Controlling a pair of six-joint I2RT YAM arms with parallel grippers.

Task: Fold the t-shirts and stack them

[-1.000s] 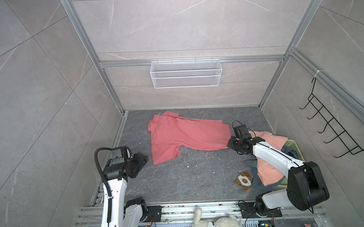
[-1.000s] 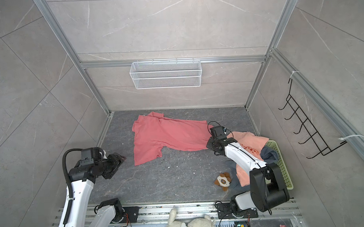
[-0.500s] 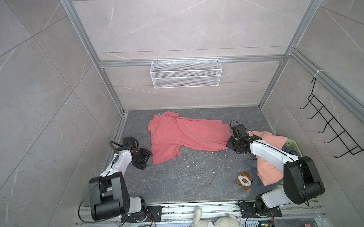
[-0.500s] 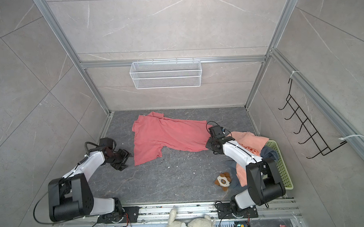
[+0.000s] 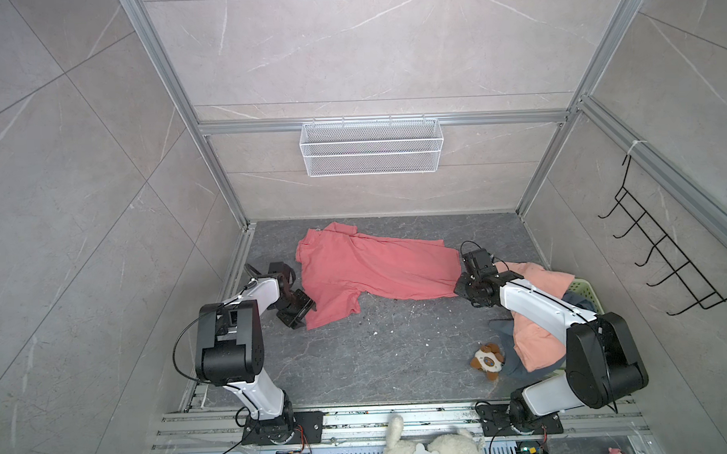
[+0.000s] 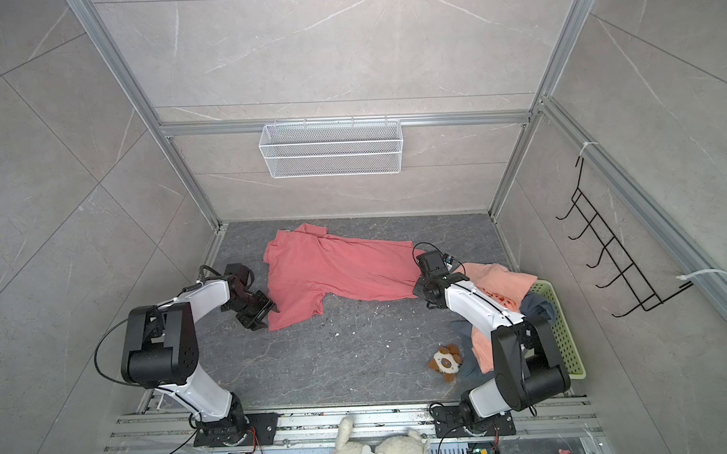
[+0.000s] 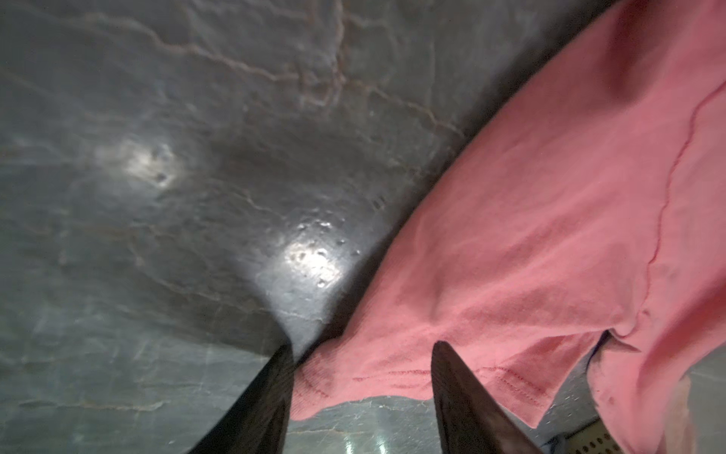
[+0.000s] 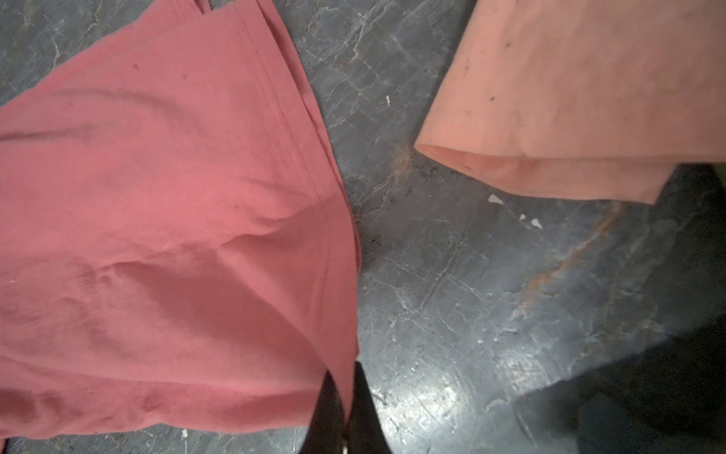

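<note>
Left wrist view: I log my left gripper (image 7: 363, 348) with jaws parted, astride a sleeve hem of the red shirt (image 7: 530, 216), cloth between them, not pinched. Right wrist view: right gripper (image 8: 342, 369) clamped on that shirt's hem corner; peach shirt (image 8: 569, 78) lies apart, ahead of it.

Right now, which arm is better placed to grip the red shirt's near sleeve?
Left. The left gripper stands open with the sleeve hem of the coral-red t-shirt between its jaws; the right gripper grips the bottom hem.
</note>
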